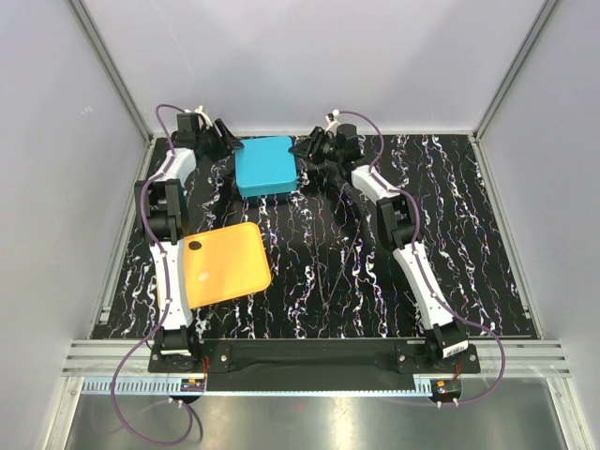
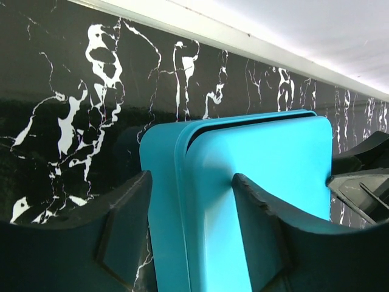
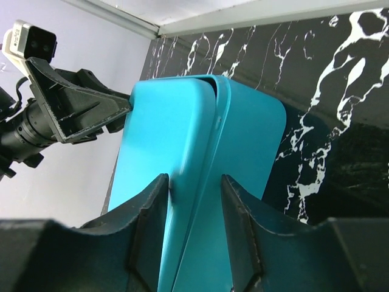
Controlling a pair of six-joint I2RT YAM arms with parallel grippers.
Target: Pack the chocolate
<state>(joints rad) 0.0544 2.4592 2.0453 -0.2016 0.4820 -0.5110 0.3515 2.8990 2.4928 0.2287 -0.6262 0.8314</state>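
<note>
No chocolate pieces show in any view. The teal box [image 1: 265,166] lies at the far middle of the table with its teal lid [image 2: 273,158] on it. My left gripper [image 1: 228,141] is at the box's left edge. In the left wrist view, the left gripper [image 2: 191,179] has one finger on the lid and the other against the base. My right gripper [image 1: 302,148] is at the box's right edge. In the right wrist view, the right gripper [image 3: 194,179] pinches the lid and base of the box [image 3: 164,121] the same way.
An orange tray [image 1: 230,267] lies near the left arm with a small dark spot [image 1: 197,246] by its far left corner; I cannot tell what it is. The white back wall edge runs just behind the box. Black marbled table [image 1: 375,281] lies to the right.
</note>
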